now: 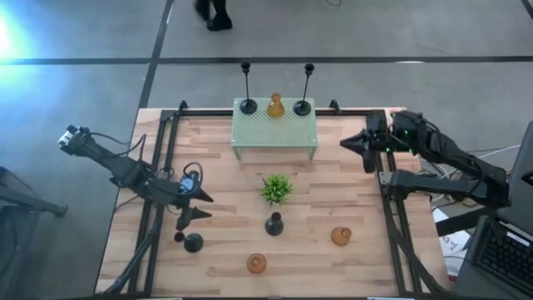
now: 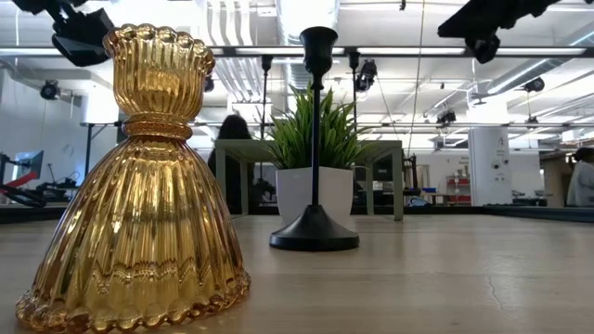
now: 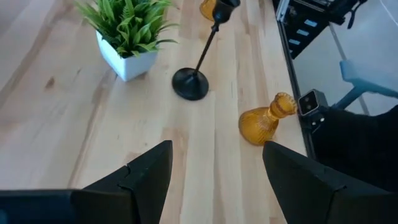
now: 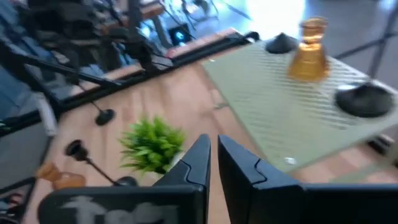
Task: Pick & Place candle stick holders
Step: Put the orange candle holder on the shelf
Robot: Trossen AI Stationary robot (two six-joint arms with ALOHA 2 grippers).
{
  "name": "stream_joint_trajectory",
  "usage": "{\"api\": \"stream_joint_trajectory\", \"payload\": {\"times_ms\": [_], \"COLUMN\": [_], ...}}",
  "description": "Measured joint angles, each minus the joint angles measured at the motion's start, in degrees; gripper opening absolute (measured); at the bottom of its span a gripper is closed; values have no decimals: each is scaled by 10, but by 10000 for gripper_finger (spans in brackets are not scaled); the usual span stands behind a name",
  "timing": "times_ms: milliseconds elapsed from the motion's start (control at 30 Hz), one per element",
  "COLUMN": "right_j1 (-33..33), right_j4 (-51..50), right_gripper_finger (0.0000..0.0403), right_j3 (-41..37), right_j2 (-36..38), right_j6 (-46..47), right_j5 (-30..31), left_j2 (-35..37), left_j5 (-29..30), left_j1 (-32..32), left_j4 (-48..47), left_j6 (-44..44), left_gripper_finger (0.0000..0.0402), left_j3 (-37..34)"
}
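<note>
On the pale green stand (image 1: 275, 133) at the far edge stand two tall black holders (image 1: 248, 106) (image 1: 303, 107) with an amber glass holder (image 1: 275, 106) between them. On the table stand a thin-stemmed black holder (image 1: 274, 223) on its round base (image 3: 189, 84), another black holder (image 1: 192, 242), and two amber holders (image 1: 341, 236) (image 1: 256, 263). My left gripper (image 1: 200, 207) (image 3: 214, 149) is open and empty, above the table just beyond the near-left black holder. My right gripper (image 1: 346, 143) (image 4: 213, 146) is shut and empty, to the right of the stand.
A small green plant (image 1: 276, 188) in a white pot (image 3: 127, 62) stands mid-table, between the stand and the near holders. Black rails (image 1: 162, 167) (image 1: 387, 208) run along the table's left and right sides. A person (image 1: 215, 12) stands beyond the far edge.
</note>
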State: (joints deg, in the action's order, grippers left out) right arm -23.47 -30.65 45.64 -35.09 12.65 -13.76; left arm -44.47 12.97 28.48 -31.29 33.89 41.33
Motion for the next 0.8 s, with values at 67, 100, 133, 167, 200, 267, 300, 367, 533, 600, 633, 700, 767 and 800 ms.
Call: {"api": "stream_joint_trajectory", "payload": {"times_ms": [67,100,133,167,200,267,300,367,533,600,633,700,767,800], "right_j1": [38,58,78,98,119,162,184,228,332,371,390,426,460,476], "right_j4": [24,31,37,44,49,56,57,58,41,13,-4,-41,-75,-92], "right_gripper_finger": [19,16,13,11,10,9,8,8,8,8,8,8,8,8], "right_j3": [-22,-31,-38,-45,-49,-55,-56,-56,-37,-23,-15,-5,7,14], "right_j2": [18,25,30,33,35,35,31,21,-25,-50,-64,-94,-126,-142], "right_j6": [21,29,37,42,47,53,54,58,74,99,115,154,198,221], "right_j5": [16,27,41,58,74,102,118,149,241,282,304,344,372,381], "left_j2": [0,0,0,0,0,0,1,0,0,0,-1,-1,-1,-1], "left_j5": [2,4,10,14,24,44,56,81,139,144,144,148,158,164], "left_j1": [0,0,0,0,0,0,0,-1,-1,-1,-1,-2,-3,-3], "left_j4": [19,24,28,29,29,31,31,33,33,35,35,35,35,35], "left_j6": [-15,-19,-20,-19,-19,-19,-19,-20,-20,-22,-23,-29,-41,-48], "left_gripper_finger": [255,255,255,255,255,255,255,255,255,255,255,255,255,255], "left_j3": [-12,-18,-22,-25,-28,-33,-35,-42,-50,-51,-51,-51,-51,-51]}}
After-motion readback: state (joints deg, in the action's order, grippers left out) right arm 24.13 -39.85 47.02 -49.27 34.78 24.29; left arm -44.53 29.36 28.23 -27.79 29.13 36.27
